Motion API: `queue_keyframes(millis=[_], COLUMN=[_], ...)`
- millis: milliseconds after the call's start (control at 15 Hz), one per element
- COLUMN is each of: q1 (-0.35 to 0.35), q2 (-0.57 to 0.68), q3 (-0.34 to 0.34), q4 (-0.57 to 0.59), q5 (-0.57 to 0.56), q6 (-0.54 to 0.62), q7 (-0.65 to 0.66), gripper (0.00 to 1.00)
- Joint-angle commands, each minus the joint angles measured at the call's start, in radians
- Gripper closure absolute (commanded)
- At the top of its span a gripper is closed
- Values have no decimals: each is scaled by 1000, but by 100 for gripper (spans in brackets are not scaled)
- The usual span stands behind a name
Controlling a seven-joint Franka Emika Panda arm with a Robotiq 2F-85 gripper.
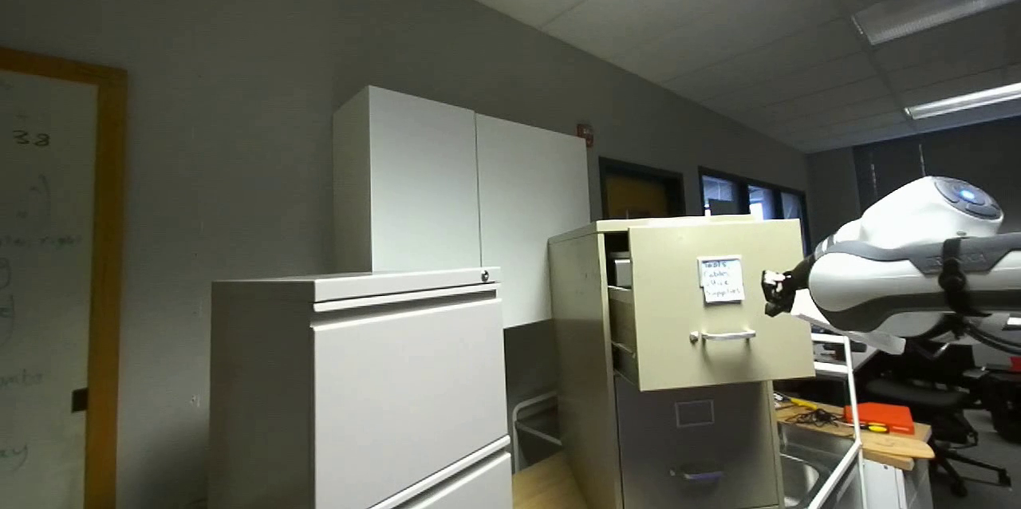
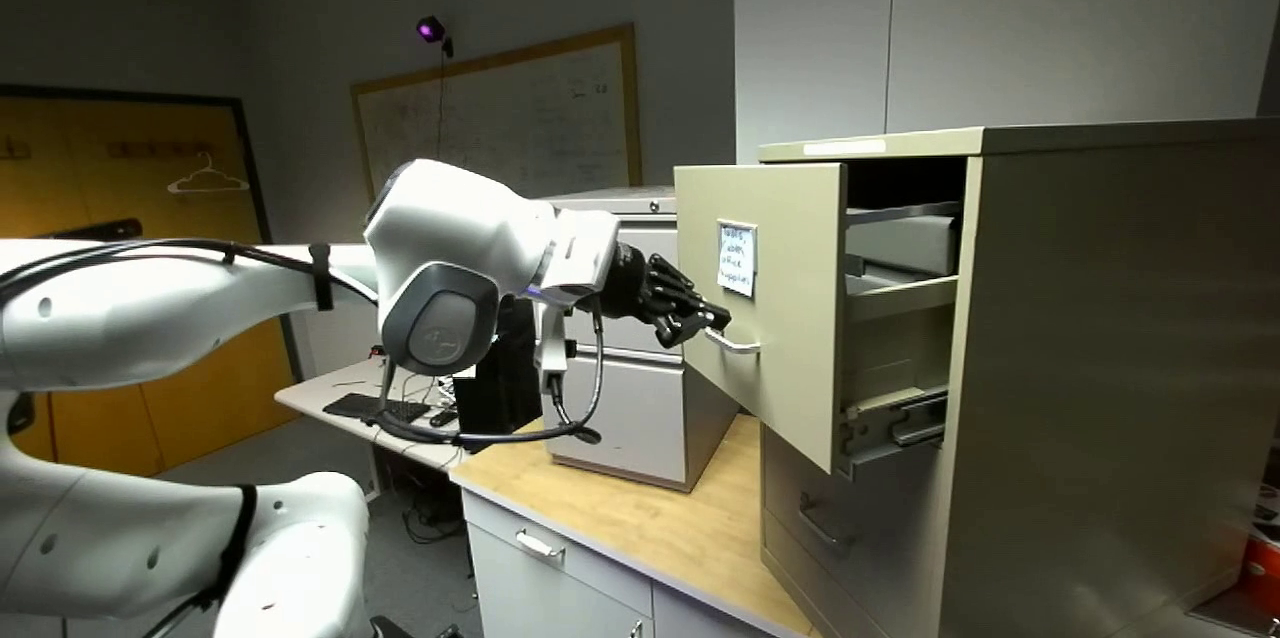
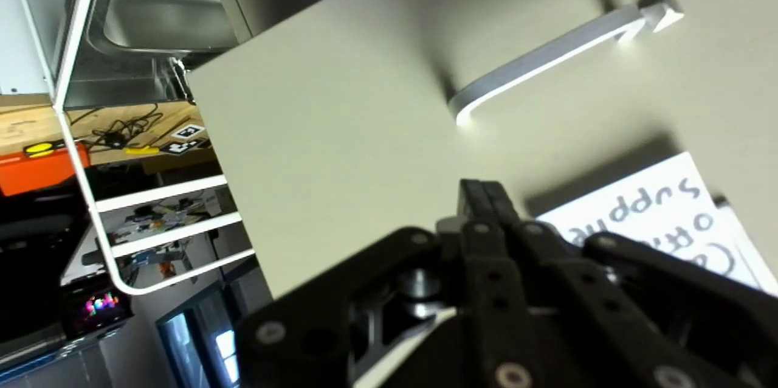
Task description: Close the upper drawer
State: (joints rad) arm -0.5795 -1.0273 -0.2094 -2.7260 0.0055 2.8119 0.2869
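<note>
The upper drawer point(image 1: 674, 286) of the beige filing cabinet point(image 1: 570, 349) stands pulled out in both exterior views; its side and a grey box inside point(image 2: 905, 243) show point(image 2: 795, 318). Its flat front fills much of the wrist view point(image 3: 364, 145), with a metal handle point(image 3: 541, 56) and a handwritten label point(image 3: 662, 211). My gripper point(image 3: 484, 190) is shut and empty, its fingertips pointing at the front between handle and label. In an exterior view the gripper point(image 2: 715, 316) overlaps the handle's end; it also shows right of the label point(image 1: 770, 293). I cannot tell whether it touches.
A light-grey lateral cabinet point(image 1: 415, 389) stands beside the filing cabinet on a wooden counter point(image 2: 620, 508). White wall cupboards point(image 2: 1050, 18) are behind. A white metal frame point(image 3: 112, 254), a sink point(image 3: 161, 17) and an orange box point(image 3: 42, 166) lie past the drawer's edge.
</note>
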Motion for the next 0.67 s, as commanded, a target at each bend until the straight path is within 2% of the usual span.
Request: queue_keyframes(millis=[0,333,600], q1=[-10,43,94], q2=[35,105,202], q3=[-9,-29,-21], q4=[10,34,78], q5=[48,102,127], q6=[115,251,300], q7=[-8,-29,-29], gripper=[100,100,100])
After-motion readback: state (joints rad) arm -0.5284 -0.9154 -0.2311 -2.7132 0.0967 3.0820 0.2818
